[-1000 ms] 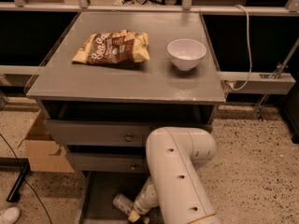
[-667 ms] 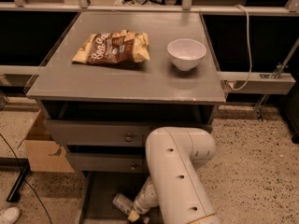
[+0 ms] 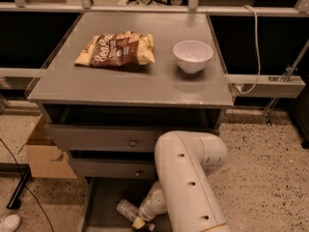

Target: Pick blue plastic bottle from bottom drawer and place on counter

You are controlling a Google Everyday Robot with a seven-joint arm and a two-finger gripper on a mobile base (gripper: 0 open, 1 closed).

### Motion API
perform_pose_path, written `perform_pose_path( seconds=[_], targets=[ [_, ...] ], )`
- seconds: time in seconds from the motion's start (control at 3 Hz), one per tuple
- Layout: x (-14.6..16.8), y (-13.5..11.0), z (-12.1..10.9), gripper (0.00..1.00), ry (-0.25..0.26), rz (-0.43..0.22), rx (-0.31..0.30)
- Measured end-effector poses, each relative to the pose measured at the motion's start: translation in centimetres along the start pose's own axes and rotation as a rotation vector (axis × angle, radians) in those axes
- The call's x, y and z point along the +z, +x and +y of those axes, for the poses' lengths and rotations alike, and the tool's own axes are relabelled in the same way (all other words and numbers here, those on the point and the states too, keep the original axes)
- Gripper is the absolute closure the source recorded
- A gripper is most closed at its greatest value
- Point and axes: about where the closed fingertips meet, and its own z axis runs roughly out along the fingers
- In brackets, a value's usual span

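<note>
The blue plastic bottle (image 3: 126, 210) lies tilted in the open bottom drawer (image 3: 100, 202), its cap end pointing down and right. My white arm reaches down into that drawer from the right. The gripper (image 3: 140, 222) is at the bottle's lower end, mostly hidden behind the arm's wrist. The grey counter (image 3: 120, 83) tops the cabinet above, and the two knobbed drawers between them stand slightly pulled out.
A brown chip bag (image 3: 117, 49) and a white bowl (image 3: 193, 55) sit on the counter. A cardboard box (image 3: 42, 152) stands left of the cabinet. A white shoe (image 3: 8, 223) and a black cable lie on the speckled floor at left.
</note>
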Motion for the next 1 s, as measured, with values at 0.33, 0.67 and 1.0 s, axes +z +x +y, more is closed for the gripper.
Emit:
perform_pose_path(
  seconds=[0.33, 0.67, 1.0],
  targets=[
    [-4.1, -0.8, -1.1, 1.0, 0.048, -0.033, -0.01],
    [-7.4, -1.0, -1.3, 1.0, 0.1, -0.043, -0.012],
    [-10.7, -0.2, 0.0, 1.0, 0.139, -0.021, 0.0]
  ],
)
